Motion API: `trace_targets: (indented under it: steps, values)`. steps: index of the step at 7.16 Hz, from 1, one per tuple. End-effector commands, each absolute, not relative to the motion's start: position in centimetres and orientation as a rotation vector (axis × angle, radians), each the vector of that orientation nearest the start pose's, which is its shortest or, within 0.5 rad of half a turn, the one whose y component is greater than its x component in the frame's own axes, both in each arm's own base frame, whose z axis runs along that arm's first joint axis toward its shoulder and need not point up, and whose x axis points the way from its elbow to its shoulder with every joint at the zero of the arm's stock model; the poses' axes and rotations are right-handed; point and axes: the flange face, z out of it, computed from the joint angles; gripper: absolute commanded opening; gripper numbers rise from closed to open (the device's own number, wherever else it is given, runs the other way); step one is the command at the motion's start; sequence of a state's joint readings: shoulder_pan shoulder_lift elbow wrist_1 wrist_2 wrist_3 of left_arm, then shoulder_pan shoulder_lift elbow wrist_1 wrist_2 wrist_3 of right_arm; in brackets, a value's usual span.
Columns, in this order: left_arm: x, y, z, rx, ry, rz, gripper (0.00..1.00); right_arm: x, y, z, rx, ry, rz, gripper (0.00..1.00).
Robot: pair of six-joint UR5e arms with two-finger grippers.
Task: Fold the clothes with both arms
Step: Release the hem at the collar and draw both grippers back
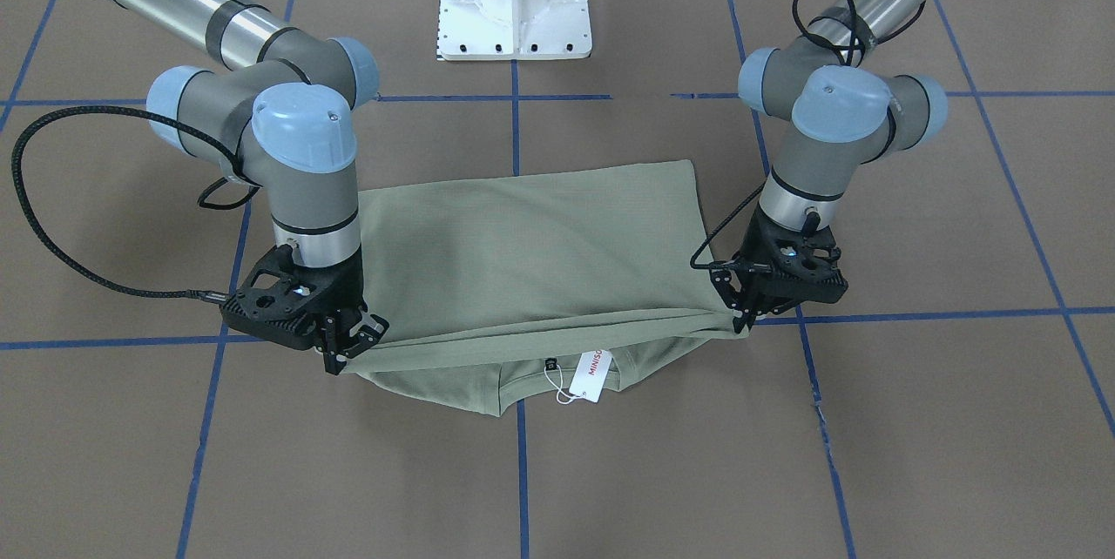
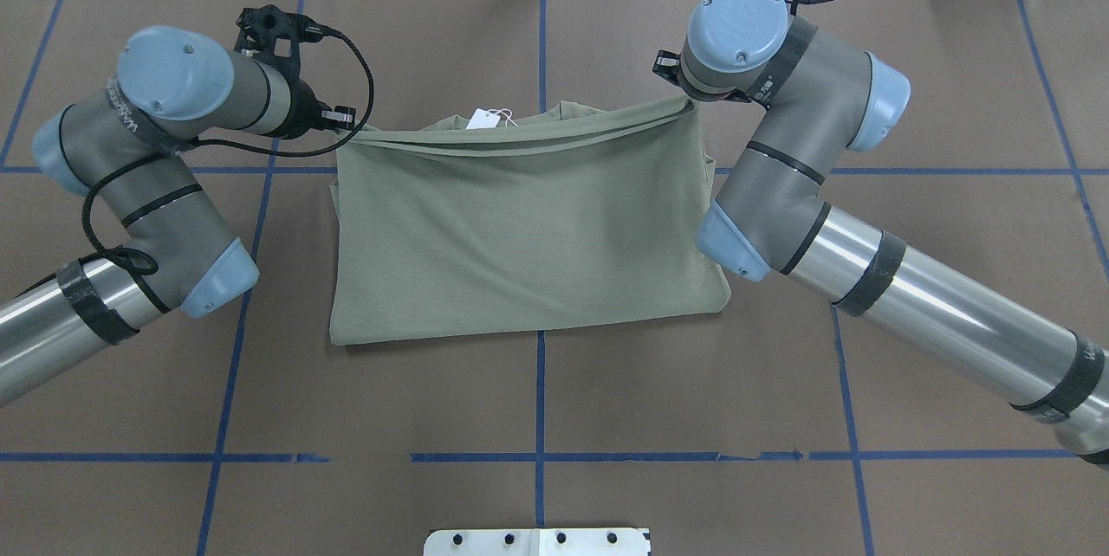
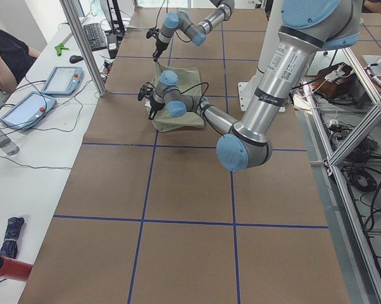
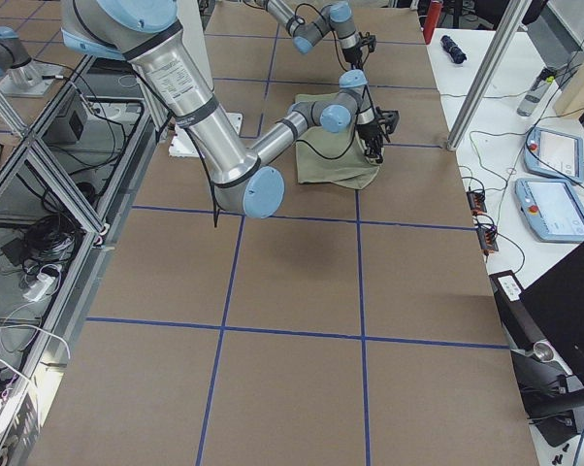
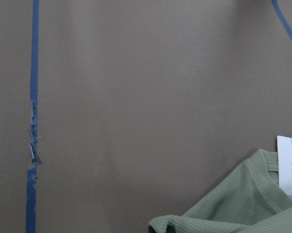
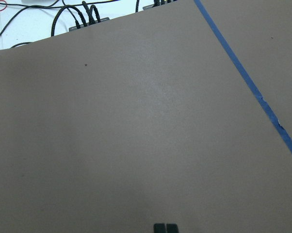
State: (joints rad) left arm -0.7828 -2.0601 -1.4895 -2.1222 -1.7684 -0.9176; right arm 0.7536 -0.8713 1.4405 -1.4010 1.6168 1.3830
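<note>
Brown paper crossed by blue tape covers your table (image 1: 610, 472), with a white desk (image 3: 26, 145) alongside. Your left gripper (image 1: 746, 313) is clamped on one corner of the shirt (image 1: 523, 254). Your right gripper (image 1: 348, 348) pinches the other corner, and the hem is stretched between them. Just past the grippers, the tag (image 1: 592, 374) shows, and the hem half covers the neck. The right wrist view shows pressed-together fingertips (image 6: 159, 227).

It was a robotics lab. A brown-papered table (image 2: 693, 383) gridded with blue tape (image 2: 539, 417) sat beside aluminium framing (image 3: 83, 44), with teach pendants (image 4: 562, 209), a keyboard (image 3: 97, 37) and loose cables (image 6: 83, 17) on the white side bench (image 3: 32, 190).
</note>
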Motion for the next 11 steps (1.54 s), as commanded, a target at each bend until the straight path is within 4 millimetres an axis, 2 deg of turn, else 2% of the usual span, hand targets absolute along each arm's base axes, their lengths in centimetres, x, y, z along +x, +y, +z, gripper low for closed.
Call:
trace_targets:
  steps: [1,2,3,4,5,6,7,8,10,11]
  values:
    - [42.2,-57.1,36.3,0.488,0.837,-0.016,0.15,-45.4,-60.8,28.7,0.298,-0.678,0.519,0.00]
    - [42.1,-56.9,36.2,0.498,0.836,0.001,0.99,-45.9,-60.4,29.1,0.299,-0.673,0.512,0.99]
    - [41.4,-56.1,34.6,0.534,0.857,0.044,1.00,-45.6,-60.2,28.3,0.300,-0.693,0.488,1.00]
    - [39.6,-53.8,33.1,0.563,0.893,0.064,1.00,-45.1,-59.8,27.8,0.268,-0.731,0.395,1.00]
    - [38.0,-49.8,34.4,0.553,0.915,0.080,1.00,-44.3,-58.9,27.5,0.271,-0.750,0.375,1.00]
    - [37.3,-44.8,35.7,0.533,0.949,0.112,1.00,-43.7,-58.4,27.5,0.278,-0.759,0.375,1.00]
    - [38.3,-40.8,37.2,0.480,1.025,0.066,1.00,-43.5,-58.3,27.5,0.279,-0.762,0.376,1.00]
    - [40.0,-38.0,38.5,0.475,1.041,0.040,1.00,-43.6,-58.2,27.5,0.278,-0.762,0.374,1.00]
    - [43.8,-34.0,38.8,0.401,1.068,-0.030,0.82,-43.6,-58.2,27.4,0.280,-0.763,0.375,1.00]
    - [45.0,-32.9,39.1,0.386,1.066,-0.045,0.78,-43.6,-58.2,27.4,0.280,-0.763,0.373,1.00]
